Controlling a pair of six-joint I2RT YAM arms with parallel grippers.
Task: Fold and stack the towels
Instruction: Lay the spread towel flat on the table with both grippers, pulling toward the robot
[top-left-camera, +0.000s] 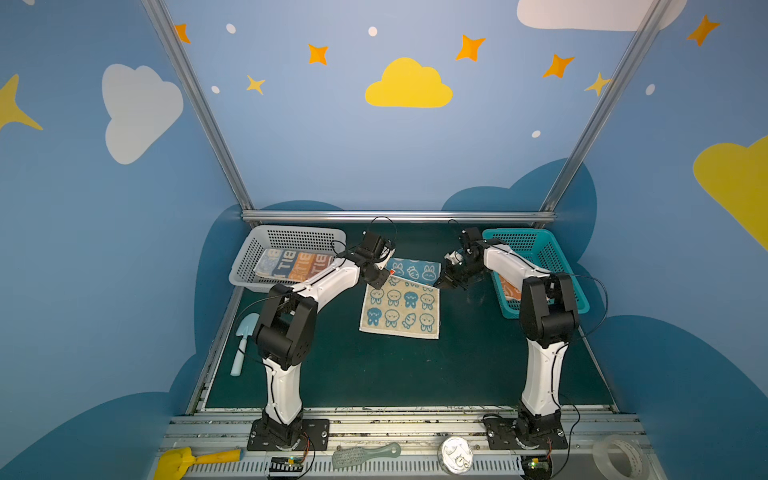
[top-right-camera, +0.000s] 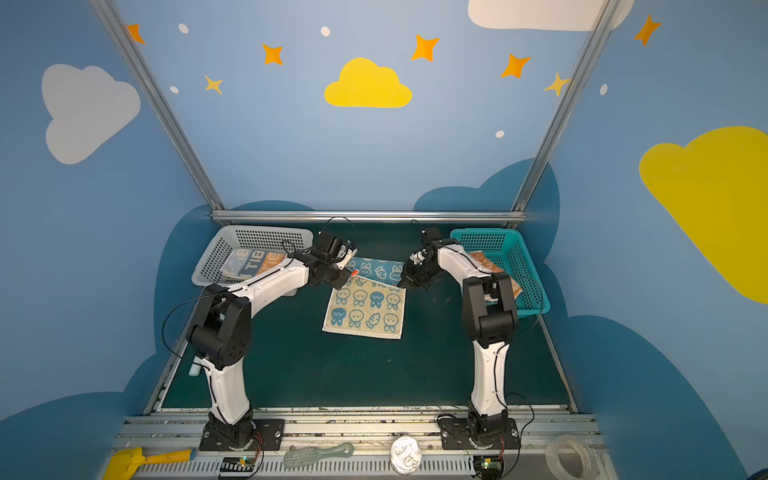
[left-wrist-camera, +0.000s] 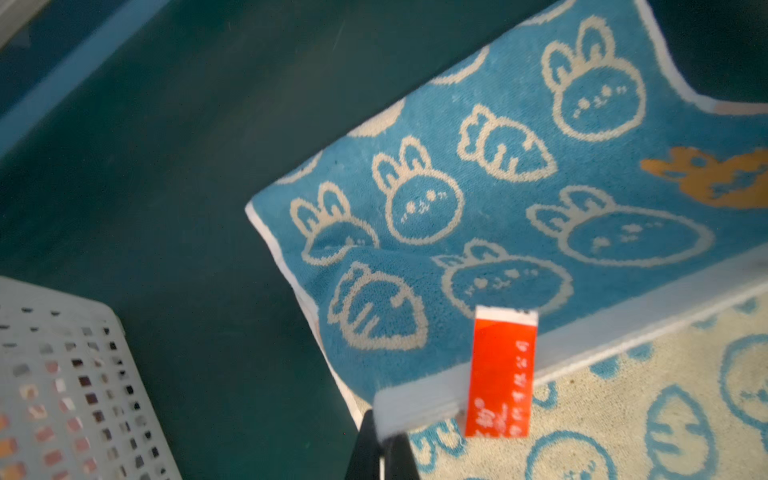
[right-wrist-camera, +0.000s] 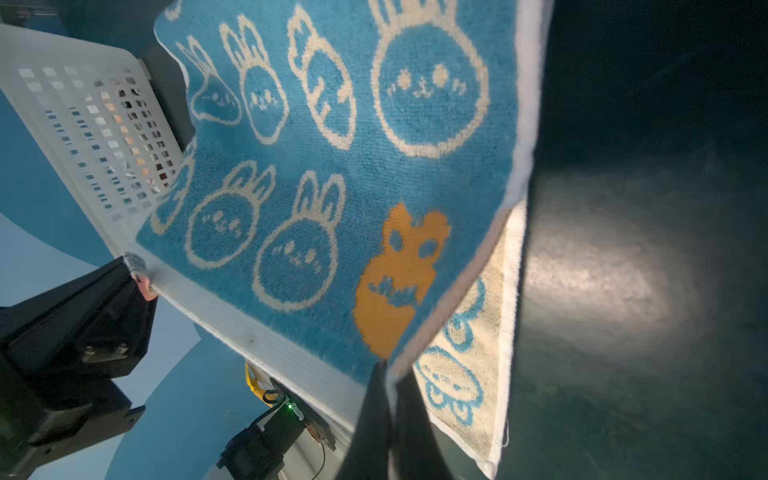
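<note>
Far left on the table: pale blue toy spade, untouched. White basket at back left, striped towel lying folded inside it, lettering up.

Left gripper is clamped on one far corner of the blue towel. In the left wrist view its fingers are pinched together on the white hem, right beside the orange tag.

The blue towel is mid-table, between the two arms. Its near part lies flat on the mat, cream side up with blue rabbits. Its far part is turned over toward the near edge, blue side up. The two held corners sit raised over the cream part, roughly a third of the way in from the far edge.

Right gripper is pinched on the other far corner. In the right wrist view the closed tips grip the hem just beside an orange motif.

Teal basket at back right, orange towel inside, partly hidden by the right arm.

Front rail, left to right: yellow toy shovel, green brush, round tin, tape roll.
</note>
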